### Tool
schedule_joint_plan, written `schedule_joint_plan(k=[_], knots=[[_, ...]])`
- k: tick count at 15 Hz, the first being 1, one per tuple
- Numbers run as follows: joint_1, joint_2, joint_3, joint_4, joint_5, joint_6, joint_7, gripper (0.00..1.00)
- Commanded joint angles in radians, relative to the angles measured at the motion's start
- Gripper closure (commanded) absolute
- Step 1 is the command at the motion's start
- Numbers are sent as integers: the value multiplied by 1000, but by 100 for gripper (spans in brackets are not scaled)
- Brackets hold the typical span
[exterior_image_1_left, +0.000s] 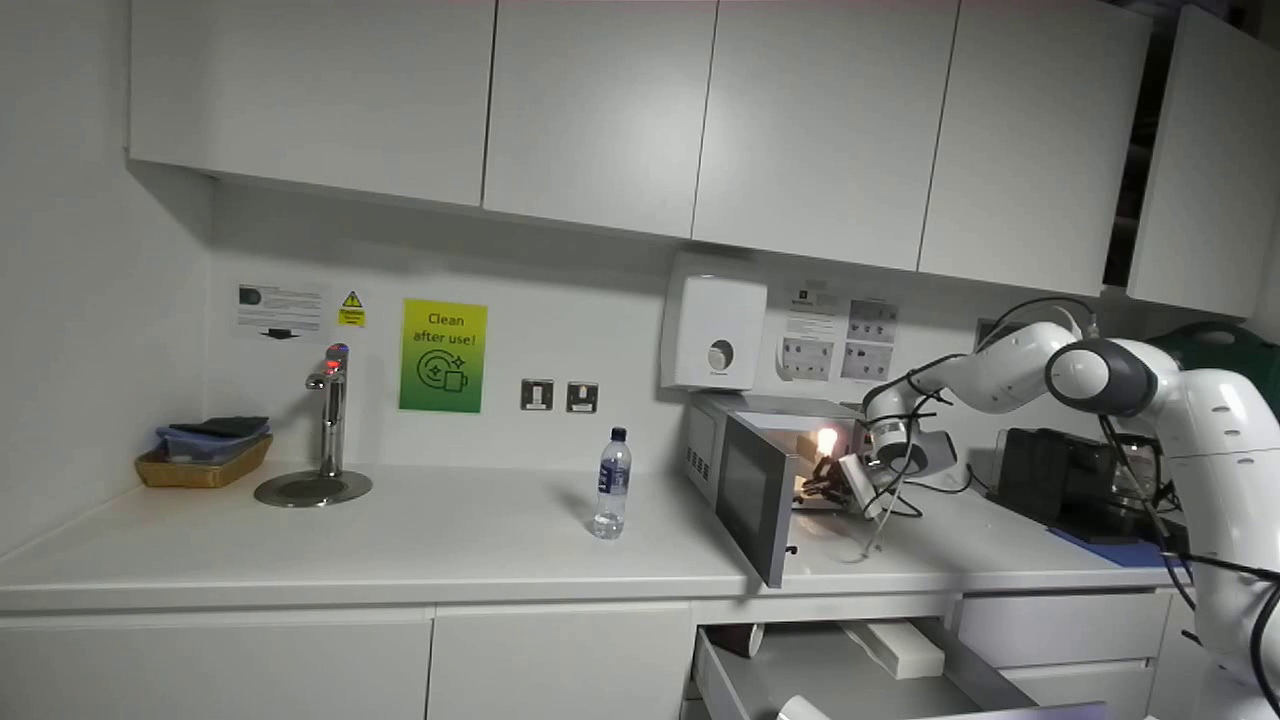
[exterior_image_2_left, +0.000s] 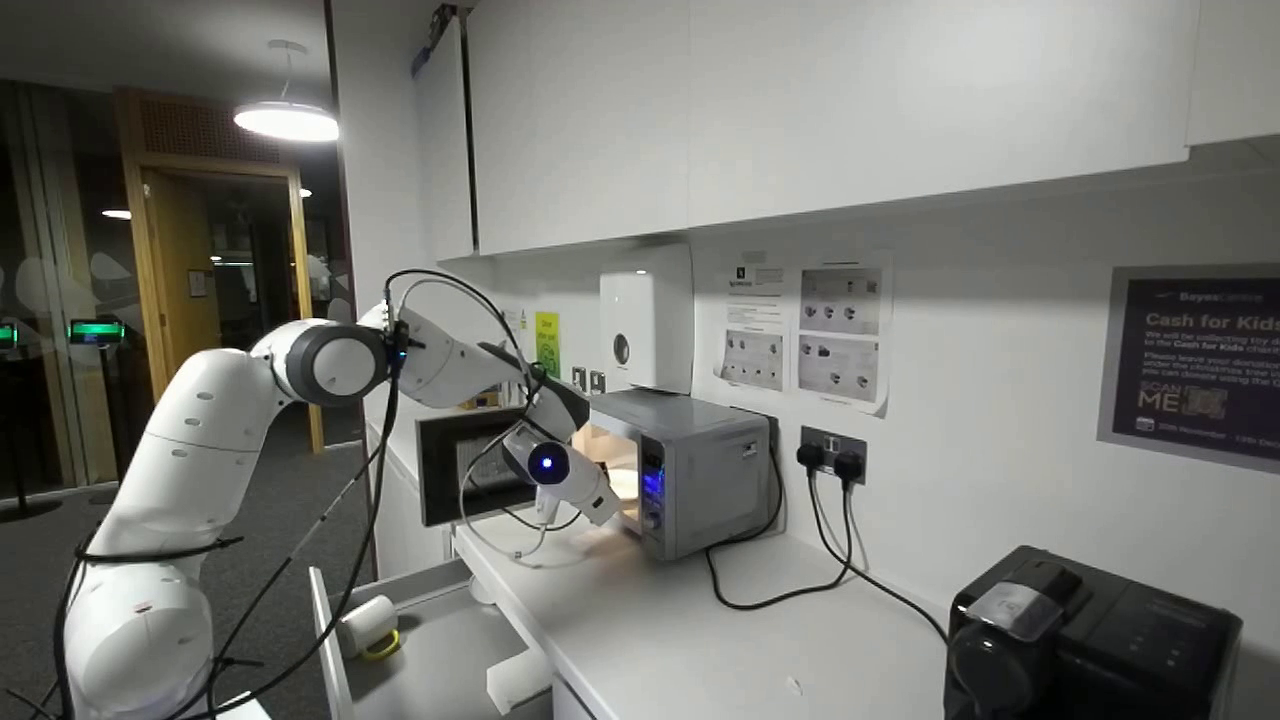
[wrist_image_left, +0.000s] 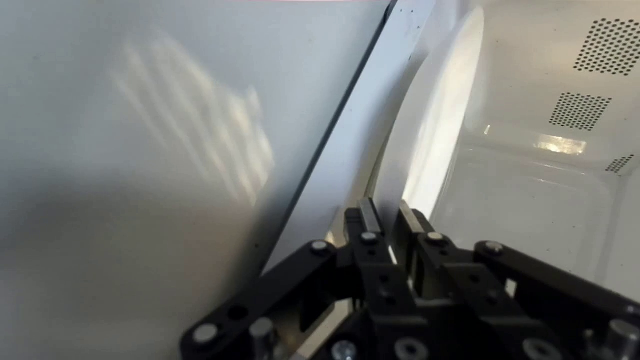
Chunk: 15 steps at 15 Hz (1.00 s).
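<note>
1. From where I stand, the plate is inside the lit microwave, its rim close to the front edge.
2. The gripper has its fingertips astride that rim, one to each face, with a narrow space between them. Whether they pinch the plate or stand loose around it, I can't tell.
3. One fingertip sits in the slot between plate and front edge. Any spreading there wants to be slow and small, or it could shove the plate or rap the edge.
4. I can't judge how level the plate lies, since the wrist view looks in aslant; I'd be sure it has support beneath before trusting it without a grip.
5. Keep the fingertips in line with the plate; a twist would likely lever the rim up.
6. The door stands open close to the arm, and a cable loops down there, so I'd mind both.
7. Below, the drawer is pulled out with a mug in it; the bottle stands on the counter, beyond the door from the gripper.
</note>
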<state>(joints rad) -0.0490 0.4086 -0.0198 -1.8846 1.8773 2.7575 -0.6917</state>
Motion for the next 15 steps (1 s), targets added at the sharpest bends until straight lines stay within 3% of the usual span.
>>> schedule_joint_plan(k=[1, 8, 15], knots=[[6, 5, -4, 36, 36, 26, -30, 55], [5, -2, -3, 45, 33, 24, -24, 2], [6, -40, 5, 2, 18, 12, -7, 0]])
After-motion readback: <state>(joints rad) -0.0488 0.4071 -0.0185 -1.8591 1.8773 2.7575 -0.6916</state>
